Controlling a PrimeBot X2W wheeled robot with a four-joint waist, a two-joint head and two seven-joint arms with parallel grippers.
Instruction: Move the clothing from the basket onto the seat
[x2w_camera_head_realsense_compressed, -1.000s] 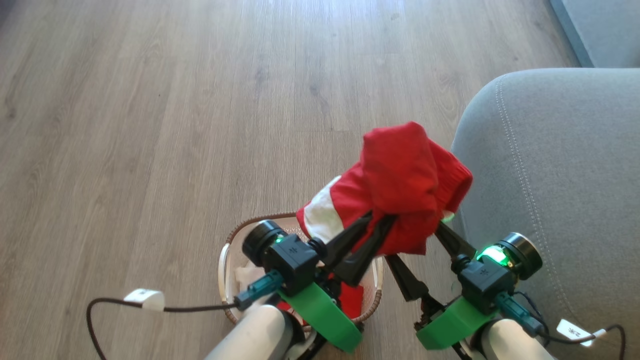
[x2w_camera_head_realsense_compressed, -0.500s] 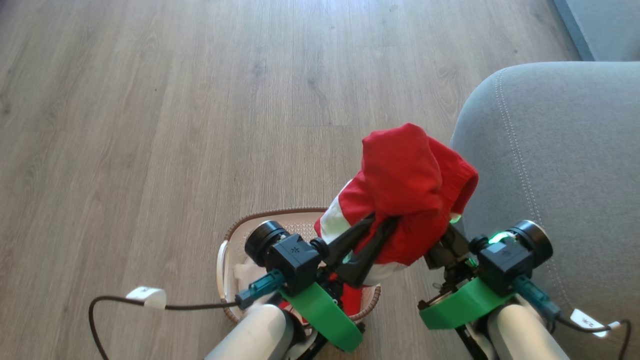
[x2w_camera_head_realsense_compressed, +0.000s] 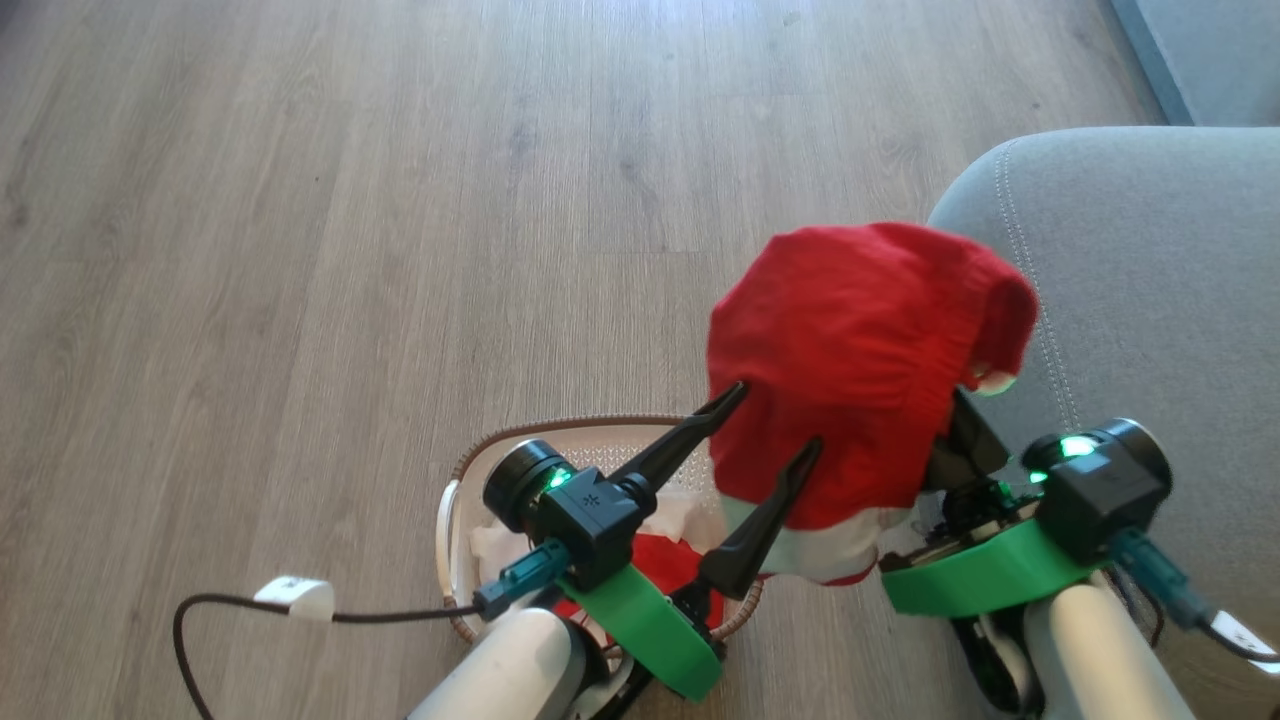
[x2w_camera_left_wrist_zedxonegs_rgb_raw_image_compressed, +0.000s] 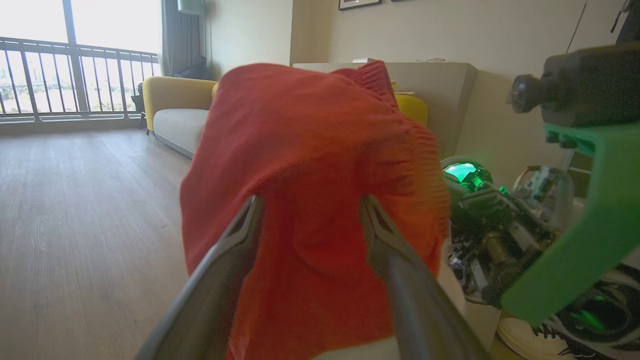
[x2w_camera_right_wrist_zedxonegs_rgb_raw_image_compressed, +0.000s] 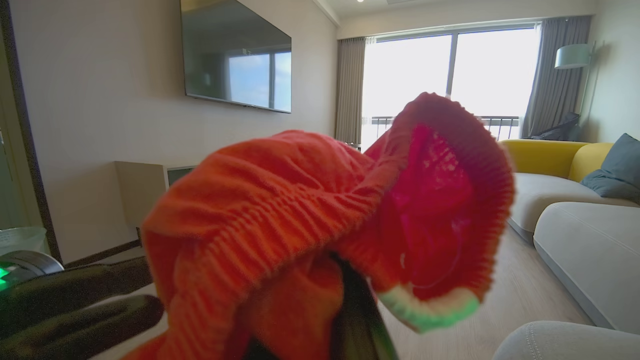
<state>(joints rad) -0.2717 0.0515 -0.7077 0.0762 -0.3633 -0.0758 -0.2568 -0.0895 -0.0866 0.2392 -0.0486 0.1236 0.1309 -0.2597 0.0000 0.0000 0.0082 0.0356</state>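
The left gripper (x2w_camera_head_realsense_compressed: 782, 415) is released: its 2 long dark fingers (x2w_camera_head_realsense_compressed: 680, 445) stand spread wide, their tips just at the near face of a bright red knitted garment (x2w_camera_head_realsense_compressed: 860, 340), pinching none of it. Whether the tips touch the cloth cannot be told. The right gripper (x2w_camera_head_realsense_compressed: 958, 430) is clenched on that garment from underneath. The cloth drapes over its fingers like a hood and hides their tips, and only 1 dark finger shows below the hem. The garment hangs in the air just ahead of both grippers, closer to the right one, with a white band (x2w_camera_head_realsense_compressed: 830, 550) along its lower edge. Below the left gripper's fingers, the cream basket (x2w_camera_head_realsense_compressed: 455, 520) with a brown woven-look rim sits on the wooden floor (x2w_camera_head_realsense_compressed: 300, 250). It holds 1 more red piece (x2w_camera_head_realsense_compressed: 660, 565) and some white fabric (x2w_camera_head_realsense_compressed: 500, 545). The grey seat (x2w_camera_head_realsense_compressed: 1150, 280), stitched along its rounded corner, lies just to the right of the right gripper, beside the raised garment.
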